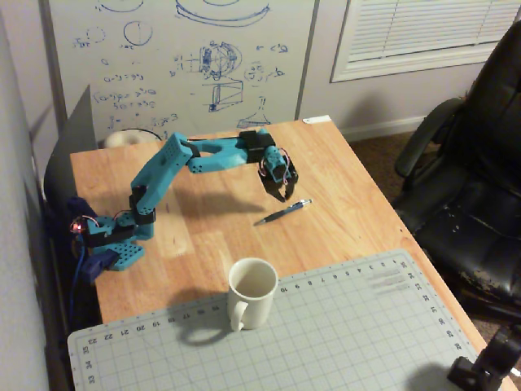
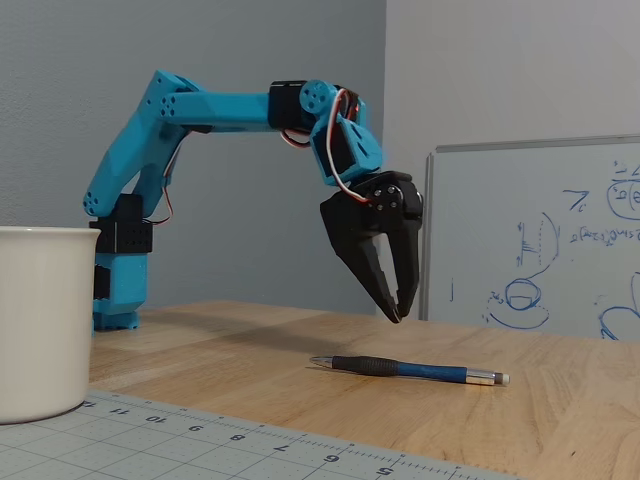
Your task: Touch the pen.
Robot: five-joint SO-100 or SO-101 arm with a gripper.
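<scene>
Contact between gripper [image 2: 396,312] and pen [image 2: 405,368] is not made at this moment: in the low fixed view the black fingertips hang in the air above the pen, with a clear strip of wall and table showing between them and the pen's body. The two fingers meet at the tips, so the jaws look closed, or almost closed, on nothing. The pen lies flat on the wooden table [image 1: 342,175], free of any other thing. In the high fixed view the pen [image 1: 286,211] is just below and a little to the right of the gripper [image 1: 280,195], and its long axis runs on a diagonal, from the lower left end up to the silvery end at the upper right. In the low view the same pen runs almost left to right, its dark grip section to the left and the pale end to the right, and the fingertips stand over its middle part. By my judgement the coming move is mainly a short descent, perhaps with a small reach away from the arm's base. A white mug [image 1: 251,292] stands on the green cutting mat [image 1: 366,326], well apart from the pen; as far as the high view shows inside it, it is empty.
</scene>
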